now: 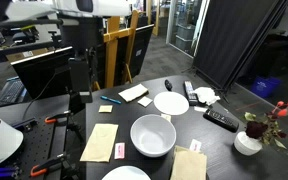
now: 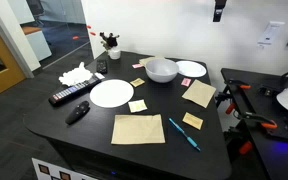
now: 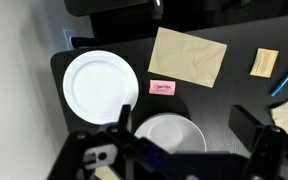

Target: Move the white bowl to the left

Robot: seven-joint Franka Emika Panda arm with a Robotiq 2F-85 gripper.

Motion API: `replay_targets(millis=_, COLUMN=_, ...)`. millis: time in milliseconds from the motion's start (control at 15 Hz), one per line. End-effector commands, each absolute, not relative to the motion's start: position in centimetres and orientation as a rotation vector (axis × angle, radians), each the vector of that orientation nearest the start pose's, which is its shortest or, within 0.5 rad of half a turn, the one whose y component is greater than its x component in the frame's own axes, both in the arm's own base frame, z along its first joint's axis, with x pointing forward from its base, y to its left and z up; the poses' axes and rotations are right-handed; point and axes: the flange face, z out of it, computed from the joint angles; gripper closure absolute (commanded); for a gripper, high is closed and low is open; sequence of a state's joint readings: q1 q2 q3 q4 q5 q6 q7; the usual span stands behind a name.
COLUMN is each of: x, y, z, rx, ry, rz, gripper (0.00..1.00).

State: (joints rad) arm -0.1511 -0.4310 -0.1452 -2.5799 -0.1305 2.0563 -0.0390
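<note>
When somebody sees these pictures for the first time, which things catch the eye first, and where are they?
The deep white bowl, near the middle of the dark table, stands out most. Next come a flat white plate not far from it and, at the table's edge, a small white pot with red flowers.

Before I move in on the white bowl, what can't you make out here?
- Tool: cut off by the top edge in an exterior view.
- Bowl: lower rim hidden behind the tool, wrist view.
- Pink packet: print too small to read, wrist view.
</note>
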Motion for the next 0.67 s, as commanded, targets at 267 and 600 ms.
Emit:
replay_targets(millis=267, x=36.95, y=-11.89, z=39.77, rx=-3.161, ry=0.277, rz=0.162, gripper=0.0)
replay_targets(millis=600, x=37.52, y=-11.66, z=39.54, rx=-3.178, ry=0.275, rz=0.127, gripper=0.0)
